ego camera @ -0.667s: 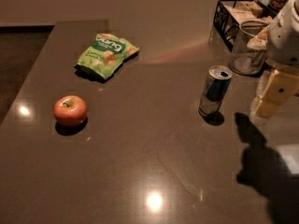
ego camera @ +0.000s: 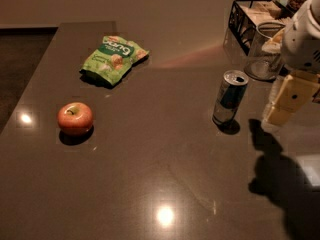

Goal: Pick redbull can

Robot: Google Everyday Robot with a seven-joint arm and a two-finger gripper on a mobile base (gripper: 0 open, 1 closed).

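The redbull can (ego camera: 230, 98) stands upright on the dark table, right of centre. It is slim, with silver and blue sides and a silver top with an opening. My gripper (ego camera: 289, 100) hangs from the white arm at the right edge. It is just right of the can at about the can's height, apart from it, and holds nothing.
A red apple (ego camera: 75, 118) sits at the left. A green snack bag (ego camera: 114, 59) lies at the back left. A clear glass jar (ego camera: 262, 51) and a black wire basket (ego camera: 240, 19) stand behind the can. The table's left edge (ego camera: 30, 79) borders dark floor.
The gripper has edged slightly left toward the can. The can, apple and bag have not moved.
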